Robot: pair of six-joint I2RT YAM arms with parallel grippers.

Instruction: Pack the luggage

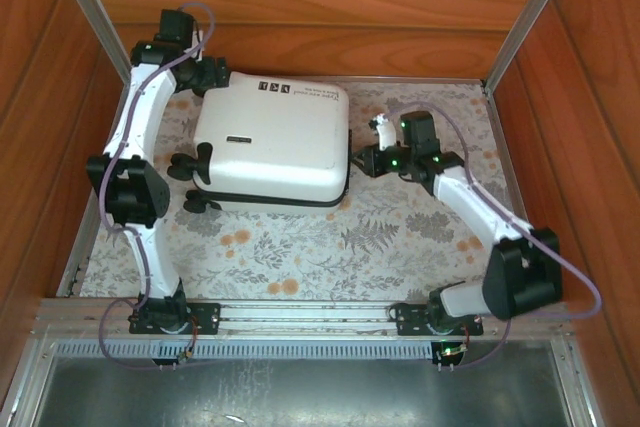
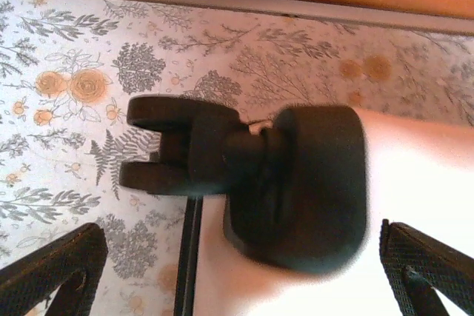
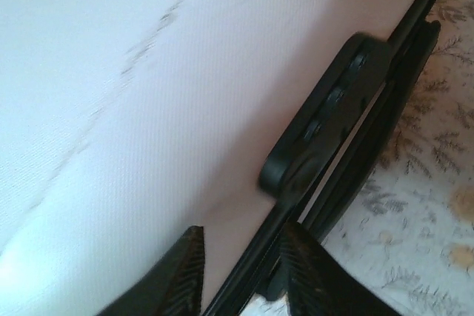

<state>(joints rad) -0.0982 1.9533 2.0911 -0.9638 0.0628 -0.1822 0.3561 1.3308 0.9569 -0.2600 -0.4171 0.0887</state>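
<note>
The luggage (image 1: 270,142) lies flat and closed on the floral cloth, white shell up, with black wheels (image 1: 190,165) on its left side. My left gripper (image 1: 222,75) hangs at its back left corner. In the left wrist view, this gripper (image 2: 237,257) is open, fingers wide apart on either side of a black caster wheel (image 2: 296,183) and the white shell (image 2: 422,168). My right gripper (image 1: 360,157) is at the case's right edge. In its wrist view, the right gripper (image 3: 243,246) is open and straddles the black trim, just below a black latch (image 3: 326,116).
Wooden walls close in the back and both sides. A metal rail (image 1: 300,317) runs along the near edge by the arm bases. The floral cloth (image 1: 330,247) lies bare in front of the case and to its right.
</note>
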